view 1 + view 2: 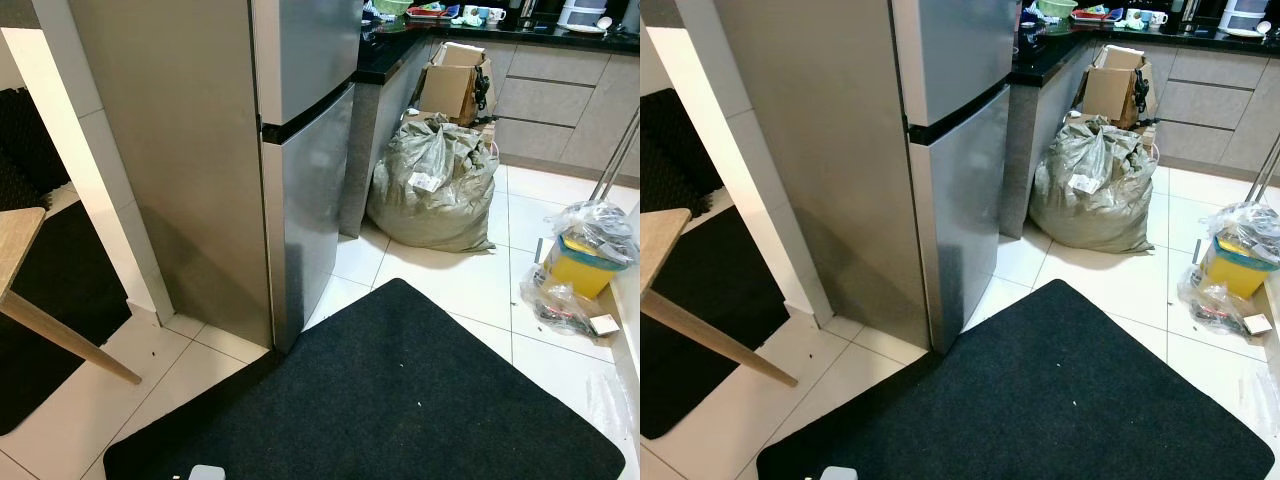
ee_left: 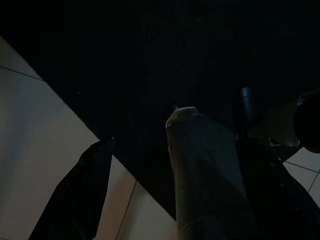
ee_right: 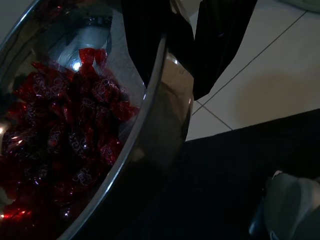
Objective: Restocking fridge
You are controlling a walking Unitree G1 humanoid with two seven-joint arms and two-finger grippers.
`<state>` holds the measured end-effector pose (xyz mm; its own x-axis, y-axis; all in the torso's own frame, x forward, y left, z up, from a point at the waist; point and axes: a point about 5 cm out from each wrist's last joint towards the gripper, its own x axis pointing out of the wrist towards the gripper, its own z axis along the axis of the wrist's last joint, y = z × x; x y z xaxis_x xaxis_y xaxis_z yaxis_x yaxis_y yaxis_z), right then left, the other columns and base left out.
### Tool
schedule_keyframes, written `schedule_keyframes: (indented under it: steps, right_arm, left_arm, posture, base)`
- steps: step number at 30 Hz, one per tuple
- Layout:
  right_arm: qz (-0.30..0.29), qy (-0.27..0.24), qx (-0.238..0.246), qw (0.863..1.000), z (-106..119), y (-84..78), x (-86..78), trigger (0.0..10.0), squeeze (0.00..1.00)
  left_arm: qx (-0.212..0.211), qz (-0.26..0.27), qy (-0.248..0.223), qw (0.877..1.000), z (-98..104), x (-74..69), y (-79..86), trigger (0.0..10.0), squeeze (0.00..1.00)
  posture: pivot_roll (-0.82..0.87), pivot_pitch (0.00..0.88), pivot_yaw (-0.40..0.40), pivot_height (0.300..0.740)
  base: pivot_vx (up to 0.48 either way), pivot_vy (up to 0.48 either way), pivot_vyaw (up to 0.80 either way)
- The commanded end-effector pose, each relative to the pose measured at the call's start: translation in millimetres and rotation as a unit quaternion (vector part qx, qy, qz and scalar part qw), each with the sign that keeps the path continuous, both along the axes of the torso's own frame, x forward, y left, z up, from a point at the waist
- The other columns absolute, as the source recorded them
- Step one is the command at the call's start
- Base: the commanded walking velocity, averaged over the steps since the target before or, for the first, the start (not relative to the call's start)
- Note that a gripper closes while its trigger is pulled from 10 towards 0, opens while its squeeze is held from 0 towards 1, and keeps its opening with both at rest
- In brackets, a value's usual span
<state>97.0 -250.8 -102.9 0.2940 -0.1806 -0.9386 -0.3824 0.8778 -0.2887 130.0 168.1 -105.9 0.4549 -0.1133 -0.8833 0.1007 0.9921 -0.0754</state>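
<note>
A tall silver two-door fridge (image 1: pixel 300 150) stands shut against the black countertop's end, a dark seam dividing its doors. A shiny metal bowl (image 3: pixel 150 150) holds red foil-wrapped sweets (image 3: pixel 65 135), black fingers clamping its rim.

silver fridge (image 1: pixel 300 150), black mat (image 1: pixel 400 400), red sweets (image 3: pixel 65 135)

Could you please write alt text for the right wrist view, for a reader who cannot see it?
The right pincer grips the rim of a shiny metal bowl filled with red-wrapped candies, one black finger inside the rim and one outside. Beneath lie white floor tiles and a black mat.
</note>
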Motion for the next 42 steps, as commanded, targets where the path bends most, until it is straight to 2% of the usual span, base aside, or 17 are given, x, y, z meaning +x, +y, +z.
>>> schedule_keyframes:
  steps: [1, 4, 7, 12, 19, 25, 42]
  right_arm:
    - [-0.010, -0.007, -0.004, 1.000, 0.8, -1.2, 2.1, 10.0, 0.00]
    - [-0.012, -0.022, -0.004, 1.000, 4.2, -2.7, 13.2, 10.0, 0.00]
    - [-0.013, -0.026, -0.003, 1.000, 4.9, -2.0, 16.6, 10.0, 0.00]
    - [-0.006, -0.025, -0.001, 1.000, 4.6, 0.4, 17.8, 10.0, 0.00]
    - [-0.005, -0.023, -0.011, 1.000, 8.1, -10.2, 19.0, 10.0, 0.00]
    - [-0.005, -0.026, -0.012, 1.000, 9.2, -11.0, 21.9, 10.0, 0.00]
    - [-0.002, -0.026, -0.003, 1.000, 7.1, -3.6, 22.5, 10.0, 0.00]
  left_arm:
    - [0.000, 0.004, 0.004, 1.000, -0.4, -1.6, 3.3, 10.0, 0.00]
    - [-0.004, -0.014, 0.005, 1.000, 0.0, -0.4, 1.4, 10.0, 0.00]
    - [-0.003, -0.013, 0.005, 1.000, 0.0, -0.7, 2.8, 10.0, 0.00]
    - [-0.005, -0.013, 0.007, 1.000, -0.3, -1.5, 2.3, 10.0, 0.00]
    - [-0.018, -0.011, 0.008, 1.000, -1.3, -2.3, -8.7, 10.0, 0.00]
    - [-0.022, -0.013, 0.009, 1.000, -1.6, -2.9, -11.7, 10.0, 0.00]
    - [-0.017, -0.019, 0.009, 1.000, -1.3, -3.2, -6.1, 10.0, 0.00]
  posture:
    - [-0.05, 0.000, -0.005, 0.740]
    - [-0.05, 0.000, -0.003, 0.740]
    - [-0.05, 0.000, -0.005, 0.740]
    - [-0.06, 0.000, -0.013, 0.740]
    - [-0.06, 0.000, -0.029, 0.740]
    - [-0.06, 0.000, -0.029, 0.740]
    - [-0.05, 0.000, -0.022, 0.740]
  base:
    - [0.000, 0.000, 0.00]
    - [0.000, 0.000, 0.00]
    - [0.000, 0.000, 0.00]
    - [0.000, 0.000, 0.00]
    - [0.260, 0.000, 0.00]
    - [0.284, 0.000, 0.00]
    - [0.296, 0.000, 0.00]
